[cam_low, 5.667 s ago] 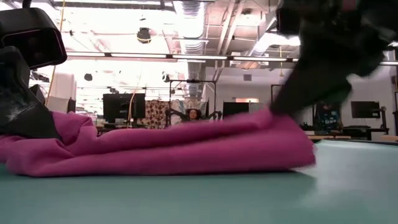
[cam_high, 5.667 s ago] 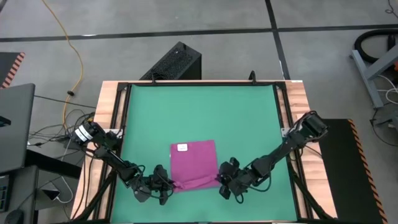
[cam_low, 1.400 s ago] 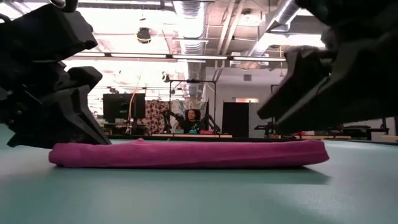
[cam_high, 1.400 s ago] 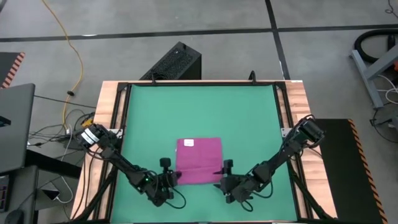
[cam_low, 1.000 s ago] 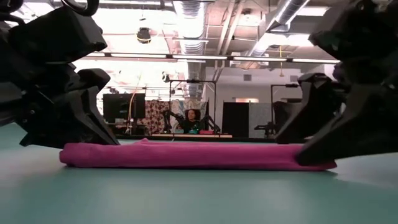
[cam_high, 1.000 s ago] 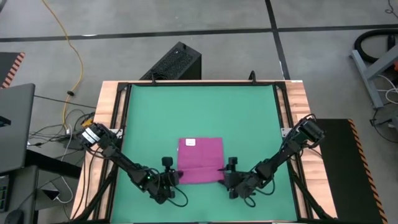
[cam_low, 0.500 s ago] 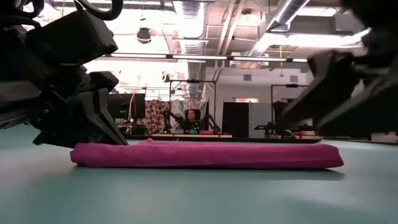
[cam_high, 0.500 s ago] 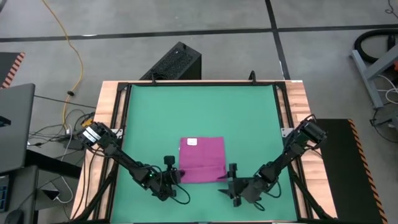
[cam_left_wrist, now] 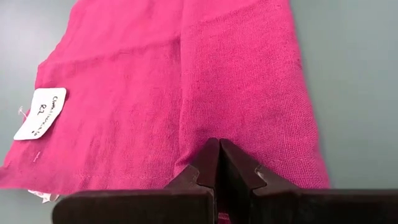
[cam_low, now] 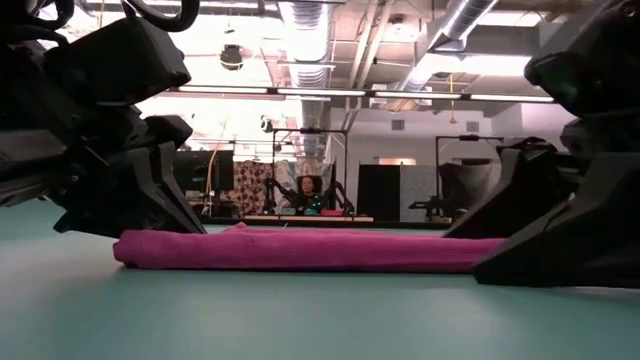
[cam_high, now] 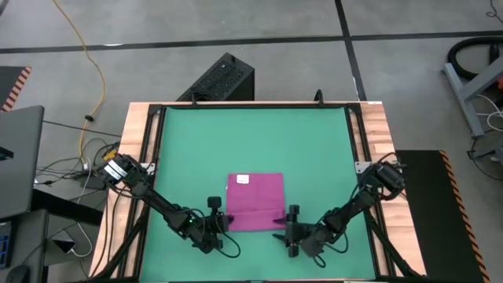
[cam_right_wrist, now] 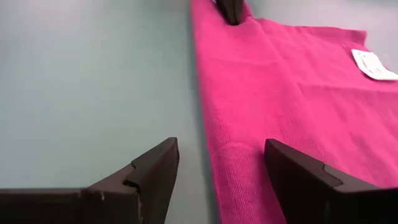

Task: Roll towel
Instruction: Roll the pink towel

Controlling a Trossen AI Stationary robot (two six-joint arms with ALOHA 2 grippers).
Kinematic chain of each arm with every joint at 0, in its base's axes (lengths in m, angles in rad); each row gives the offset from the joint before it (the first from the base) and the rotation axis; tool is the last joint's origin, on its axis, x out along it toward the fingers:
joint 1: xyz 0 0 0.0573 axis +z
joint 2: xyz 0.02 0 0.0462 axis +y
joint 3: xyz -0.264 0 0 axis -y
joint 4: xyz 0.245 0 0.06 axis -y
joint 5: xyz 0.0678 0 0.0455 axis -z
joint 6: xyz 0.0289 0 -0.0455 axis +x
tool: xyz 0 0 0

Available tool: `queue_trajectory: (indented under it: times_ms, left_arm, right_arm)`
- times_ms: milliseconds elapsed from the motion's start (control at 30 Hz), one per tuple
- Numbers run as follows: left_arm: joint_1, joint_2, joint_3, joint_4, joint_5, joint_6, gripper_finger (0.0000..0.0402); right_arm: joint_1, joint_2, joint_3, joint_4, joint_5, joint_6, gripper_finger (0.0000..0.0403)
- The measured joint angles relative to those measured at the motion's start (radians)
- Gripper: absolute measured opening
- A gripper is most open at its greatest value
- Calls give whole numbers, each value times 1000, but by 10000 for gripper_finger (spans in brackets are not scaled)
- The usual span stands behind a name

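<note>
Left tool is clenched on the towel at the cloth's 7 o'clock corner. In the left wrist view its two dark fingers press tight together with pink cloth pinched between them. Right tool has let go, and its two fingers stand wide apart. It sits low on the counter at the towel's 5 o'clock corner. In the right wrist view one finger is over bare green counter and the other is over the edge of the cloth.

The towel lies on the green counter, in the half nearest the arms and close to the middle from side to side. It is a pink-purple cloth, lying mostly flat. A fold line runs across it near the 6 o'clock edge. In the low view that near edge looks like a long, thick, soft band lying on the counter. A small white tag sits on the towel near its 11 o'clock corner. The tag has some writing on it that is too small to read.

Both dark arms reach in from the counter's two sides, low to the top. Far back in the room, a person sits behind a long desk.
</note>
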Motion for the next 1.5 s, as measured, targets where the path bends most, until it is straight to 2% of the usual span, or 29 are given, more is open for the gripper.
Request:
queue_trajectory:
  times_ms: [100,200,300,433,633,867,967,1033,1133,1200,1267,1500]
  left_arm:
    - [1,0,0,1,3,20,0]
    - [2,0,0,2,6,27,0]
    - [6,-1,0,2,20,28,0]
    - [8,-1,0,2,29,29,0]
    - [9,-1,0,3,31,33,0]
    - [7,0,-1,27,39,36,0]
    - [-1,-25,-2,61,81,67,0]
    - [-11,-67,-2,65,99,83,0]
    - [-25,-134,-5,70,70,107,0]
    - [-36,-162,-5,113,-9,128,0]
    - [-41,-162,-28,227,-56,169,0]
    - [-30,-86,-158,528,-61,177,0]
  right_arm:
    - [17,0,5,-74,47,70,265]
    - [24,2,4,-89,96,69,265]
    - [19,2,2,-94,98,57,264]
    - [3,1,3,-140,79,125,248]
    - [-8,0,3,-157,60,155,185]
    - [-9,0,2,-164,60,192,72]
    - [-9,0,8,-176,65,211,29]
    - [-7,1,20,-188,66,208,13]
    - [-6,3,37,-203,72,203,16]
    - [-6,3,47,-213,66,203,18]
    - [-6,4,55,-217,64,203,16]
    - [-5,2,85,-218,51,207,13]
